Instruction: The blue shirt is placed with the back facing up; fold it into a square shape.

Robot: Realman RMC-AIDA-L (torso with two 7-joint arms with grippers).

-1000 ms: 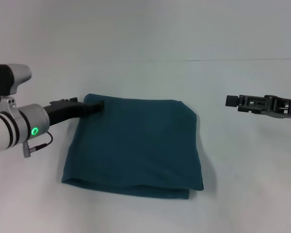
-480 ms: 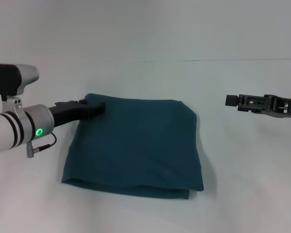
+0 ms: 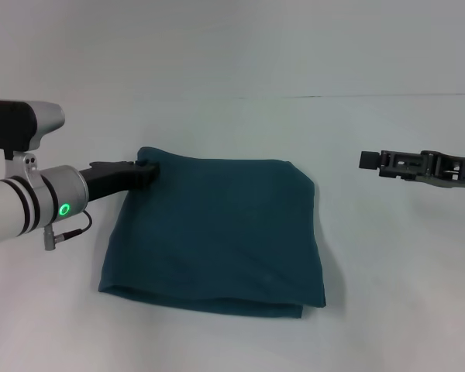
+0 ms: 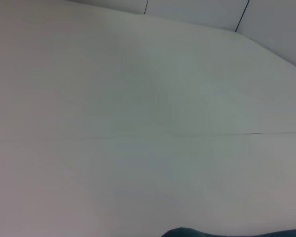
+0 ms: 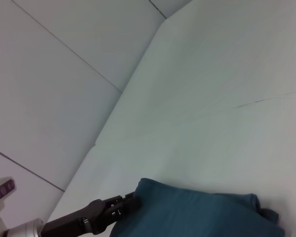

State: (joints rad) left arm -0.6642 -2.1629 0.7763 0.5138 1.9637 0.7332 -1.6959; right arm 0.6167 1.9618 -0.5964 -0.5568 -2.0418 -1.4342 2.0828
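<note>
The blue shirt (image 3: 217, 232) lies folded into a rough square in the middle of the white table, plain side up. My left gripper (image 3: 149, 170) reaches in from the left and sits at the shirt's far left corner, at the fabric's edge. The right wrist view shows the same contact, with the left gripper (image 5: 133, 201) against the corner of the blue shirt (image 5: 197, 217). Only a dark sliver of the blue shirt (image 4: 227, 232) shows in the left wrist view. My right gripper (image 3: 366, 160) hovers off to the right, well apart from the shirt.
The white table (image 3: 387, 271) stretches around the shirt on all sides. A faint seam (image 3: 356, 96) runs across the far part of the surface. A pale wall (image 5: 54, 89) rises behind the table.
My left gripper has closed partway at the shirt's far left corner. The shirt and the right arm have stayed put.
</note>
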